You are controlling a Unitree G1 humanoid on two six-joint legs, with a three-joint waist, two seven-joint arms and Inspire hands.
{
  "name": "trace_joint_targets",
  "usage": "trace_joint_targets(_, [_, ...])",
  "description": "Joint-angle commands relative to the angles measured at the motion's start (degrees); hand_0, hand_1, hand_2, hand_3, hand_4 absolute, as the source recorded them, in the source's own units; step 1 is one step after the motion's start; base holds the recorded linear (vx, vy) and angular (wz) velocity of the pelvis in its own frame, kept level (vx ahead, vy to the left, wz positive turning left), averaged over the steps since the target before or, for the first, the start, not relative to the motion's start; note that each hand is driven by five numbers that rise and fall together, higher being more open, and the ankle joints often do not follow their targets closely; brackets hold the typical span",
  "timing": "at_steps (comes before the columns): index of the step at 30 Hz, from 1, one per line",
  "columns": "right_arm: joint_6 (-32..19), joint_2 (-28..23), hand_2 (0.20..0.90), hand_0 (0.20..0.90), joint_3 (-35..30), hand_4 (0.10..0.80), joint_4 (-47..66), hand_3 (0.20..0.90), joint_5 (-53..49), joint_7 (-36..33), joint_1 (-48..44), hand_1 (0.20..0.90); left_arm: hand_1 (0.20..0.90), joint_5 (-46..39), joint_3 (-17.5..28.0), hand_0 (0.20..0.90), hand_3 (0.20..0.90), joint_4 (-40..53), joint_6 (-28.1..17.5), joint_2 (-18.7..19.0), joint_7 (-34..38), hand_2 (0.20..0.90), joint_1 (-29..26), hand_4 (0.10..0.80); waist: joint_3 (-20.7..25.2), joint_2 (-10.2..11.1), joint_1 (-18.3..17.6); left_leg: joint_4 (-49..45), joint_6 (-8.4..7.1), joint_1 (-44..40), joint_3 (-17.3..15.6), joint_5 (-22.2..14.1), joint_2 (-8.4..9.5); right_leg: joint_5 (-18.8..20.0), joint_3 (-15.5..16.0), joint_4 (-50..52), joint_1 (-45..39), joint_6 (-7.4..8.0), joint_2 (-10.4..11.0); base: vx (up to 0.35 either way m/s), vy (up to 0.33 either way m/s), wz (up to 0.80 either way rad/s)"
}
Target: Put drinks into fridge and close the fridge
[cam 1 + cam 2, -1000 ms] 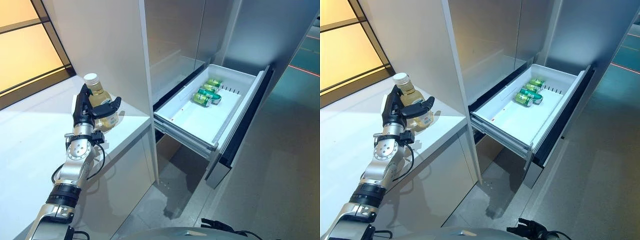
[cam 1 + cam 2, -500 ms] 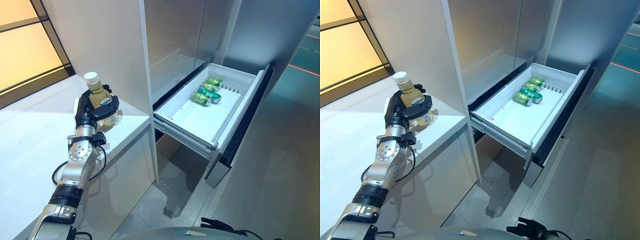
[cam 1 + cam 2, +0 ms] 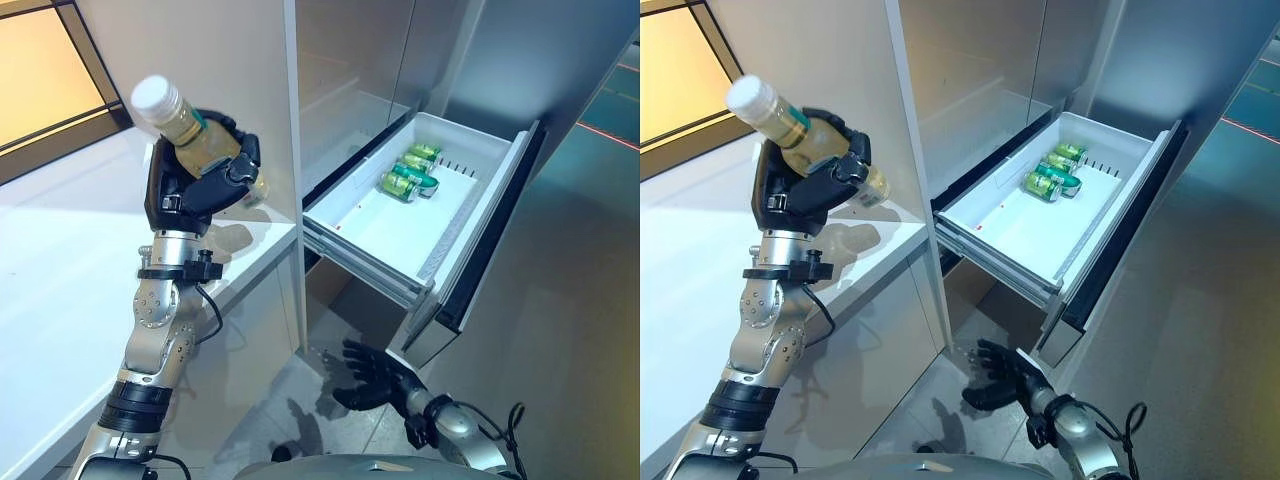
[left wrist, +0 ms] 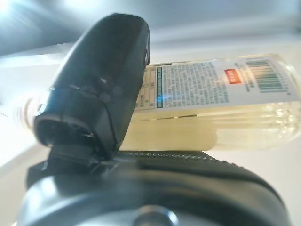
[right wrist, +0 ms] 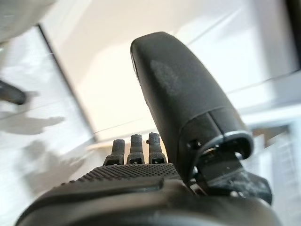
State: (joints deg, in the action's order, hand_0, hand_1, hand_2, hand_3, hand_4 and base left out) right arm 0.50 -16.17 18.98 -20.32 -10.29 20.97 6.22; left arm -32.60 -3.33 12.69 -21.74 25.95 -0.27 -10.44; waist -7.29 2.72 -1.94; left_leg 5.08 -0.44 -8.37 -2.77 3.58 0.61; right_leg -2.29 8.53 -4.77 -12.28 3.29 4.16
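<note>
Left hand (image 3: 190, 185) clenched round bottle (image 3: 195, 125) of pale yellow drink, raised above white bench (image 3: 60, 250), white cap tilted up and away from fridge. Fridge drawer (image 3: 455, 165) pulled out, green cans (image 3: 408, 178) lying at far end. Right hand (image 3: 375, 378) low above floor, fingers spread, grasping nothing.

I am counting one bottle (image 3: 196, 139) of pale yellow drink, four green cans (image 3: 406, 174) lying in the far part of the one open fridge drawer (image 3: 372, 243), and one white desk (image 3: 60, 260). My two hands (image 3: 190, 184) (image 3: 375, 375) are showing.
</note>
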Motion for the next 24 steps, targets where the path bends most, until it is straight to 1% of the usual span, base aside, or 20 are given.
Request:
trace_joint_targets(1, [-0.7,-3.66,0.9,0.9,-2.48,0.8,11.04,0.9,-6.32,7.94,-4.75,0.9,0.3,-2.25,-1.72,0.3,0.2,3.93,-6.51,2.37,-7.83,0.3,-9.82,0.1,1.81,-2.46,-0.92,-0.78,1.86,-2.42,-0.7,-7.71,2.28,-3.97,-0.74,7.07,4.5,0.16,-4.55,-0.042,-0.009,0.01])
trace_joint_targets(3, [1.49,-7.17,0.9,0.9,-5.27,0.8,18.69,0.9,-13.02,11.65,-7.64,0.9,0.3,-3.36,-3.6,0.3,0.2,4.21,-5.78,2.42,-11.73,0.3,-8.32,0.1,1.72,-2.3,-0.79,-0.74,1.91,-2.37,-0.65,-7.55,2.27,-3.57,-0.8,6.85,4.5,0.21,-4.53,-0.046,-0.007,0.0])
trace_joint_targets(4, [2.29,-7.95,0.9,0.9,-6.27,0.8,21.12,0.9,-15.68,12.59,-8.82,0.9,0.3,-3.99,-4.24,0.3,0.2,3.9,-5.5,2.17,-13.55,0.3,-7.85,0.1,1.69,-2.28,-0.75,-0.75,1.97,-2.34,-0.64,-7.5,2.31,-3.45,-0.9,6.83,4.53,0.18,-4.56,-0.039,-0.001,-0.01])
trace_joint_targets(6, [3.22,-8.61,0.9,0.9,-7.28,0.8,24.1,0.9,-19.39,13.78,-10.7,0.9,0.3,-4.56,-5.11,0.3,0.2,3.24,-5.26,1.77,-16.22,0.3,-7.3,0.1,1.78,-2.29,-0.56,-0.74,2.03,-2.27,-0.73,-7.49,2.32,-3.29,-1.03,6.7,4.56,0.19,-4.55,-0.033,0.006,-0.02])
trace_joint_targets(8, [3.06,-9.32,0.9,0.9,-7.82,0.8,26.3,0.9,-22.43,14.68,-12.36,0.9,0.3,-5.78,-6.12,0.3,0.2,2.63,-4.25,1.58,-18.39,0.3,-7.15,0.1,1.84,-2.33,-0.43,-0.73,2.12,-2.25,-0.77,-7.53,2.35,-3.17,-1.12,6.56,4.58,0.23,-4.54,0.0,0.0,0.0])
trace_joint_targets(10, [4.82,-9.72,0.9,0.9,-8.31,0.8,29.9,0.9,-26.1,14.17,-15.39,0.9,0.3,-6.21,-7.73,0.3,0.2,2.33,-2.43,1.27,-19.94,0.3,-7.28,0.1,2.01,-2.36,-0.34,-0.78,2.18,-2.16,-1.05,-7.5,2.32,-2.98,-1.19,6.36,4.63,0.26,-4.51,0.0,0.0,0.0])
trace_joint_targets(12, [5.54,-9.75,0.9,0.9,-8.32,0.8,31.51,0.9,-29.0,14.15,-16.93,0.9,0.3,-6.25,-9.07,0.3,0.2,1.97,-0.77,1.05,-20.75,0.3,-7.59,0.1,2.21,-2.3,-0.31,-0.83,2.24,-2.09,-1.26,-7.5,2.31,-2.8,-1.25,6.14,4.63,0.27,-4.51,-0.015,0.002,0.0])
trace_joint_targets(14, [5.66,-9.8,0.9,0.9,-8.25,0.8,32.18,0.9,-29.88,14.04,-17.73,0.9,0.3,-5.86,-9.9,0.3,0.2,1.76,0.0,0.81,-20.98,0.3,-7.78,0.1,2.29,-2.28,-0.32,-0.87,2.28,-2.03,-1.38,-7.5,2.32,-2.7,-1.27,6.06,4.66,0.29,-4.5,0.0,0.0,0.0])
trace_joint_targets(19, [7.84,-10.47,0.9,0.9,-7.28,0.8,34.21,0.9,-31.11,13.2,-20.01,0.9,0.3,-4.86,-13.15,0.3,0.2,0.86,3.01,0.4,-20.66,0.3,-8.77,0.1,2.52,-2.04,-0.4,-1.04,2.37,-1.72,-1.67,-7.34,2.41,-2.21,-1.48,5.64,4.71,0.2,-4.61,0.0,0.0,0.0])
trace_joint_targets(24, [9.46,-11.79,0.9,0.9,-5.53,0.8,34.38,0.9,-31.57,14.71,-21.69,0.9,0.3,-3.87,-14.95,0.3,0.2,-1.0,3.93,0.77,-19.01,0.3,-9.86,0.1,2.58,-1.87,-0.52,-1.01,2.32,-1.57,-1.86,-7.13,2.43,-1.87,-1.55,5.4,4.78,0.11,-4.66,0.0,0.0,0.0])
